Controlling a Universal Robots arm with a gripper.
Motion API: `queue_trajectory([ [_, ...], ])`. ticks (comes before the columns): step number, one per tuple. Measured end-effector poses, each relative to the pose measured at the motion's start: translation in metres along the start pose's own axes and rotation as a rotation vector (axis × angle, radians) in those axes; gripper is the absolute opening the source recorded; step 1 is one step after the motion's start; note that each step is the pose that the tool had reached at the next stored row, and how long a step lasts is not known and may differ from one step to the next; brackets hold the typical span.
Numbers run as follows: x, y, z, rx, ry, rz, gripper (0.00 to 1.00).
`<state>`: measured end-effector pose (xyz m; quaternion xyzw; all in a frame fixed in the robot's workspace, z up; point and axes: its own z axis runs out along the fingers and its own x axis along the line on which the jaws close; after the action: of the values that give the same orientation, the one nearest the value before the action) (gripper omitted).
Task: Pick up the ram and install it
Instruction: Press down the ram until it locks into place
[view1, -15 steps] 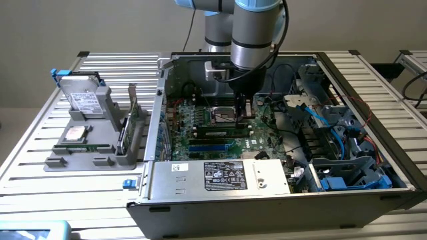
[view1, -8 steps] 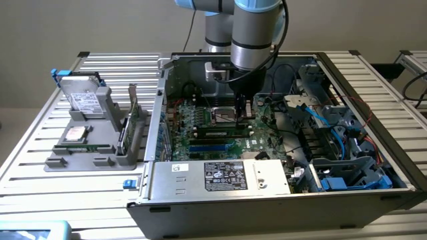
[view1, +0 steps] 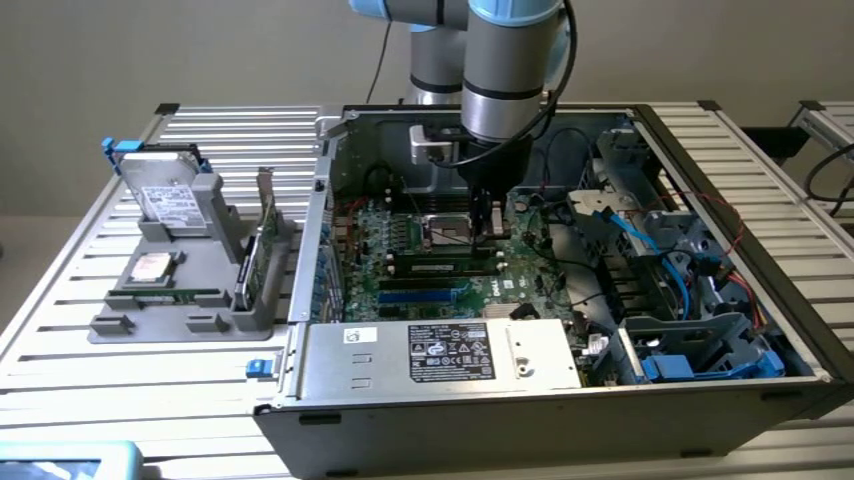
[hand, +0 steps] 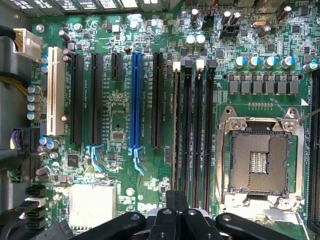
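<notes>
The black claw (view1: 483, 232) of the grey and blue robot arm (view1: 501, 70) is held down inside the open grey metal computer case (view1: 534, 410). Its fingers (hand: 165, 220) are pressed together, and nothing is seen pinched between them. In the wrist view, the claw (hand: 172, 212) is seen right over one end of the long black slots (hand: 197, 135) beside the square silver chip socket (hand: 260, 160). The ram, a slim green strip with dark chips (view1: 434, 268), is seen standing in a slot on the green board (view1: 400, 240), near the claw. A grey plastic holder (view1: 187, 310) is set well apart, at the exterior view's left.
</notes>
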<state>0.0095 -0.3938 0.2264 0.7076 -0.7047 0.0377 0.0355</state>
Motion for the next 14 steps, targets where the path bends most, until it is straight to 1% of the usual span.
queue_trajectory([
  [3,0.001,0.0024,-0.0084,0.0001,0.0007,0.0,0.11],
  [5,0.001,0.007,-0.0103,0.0006,0.0008,0.0,0.11],
  [14,0.001,0.0395,-0.01,0.0089,0.0001,0.001,0.11],
])
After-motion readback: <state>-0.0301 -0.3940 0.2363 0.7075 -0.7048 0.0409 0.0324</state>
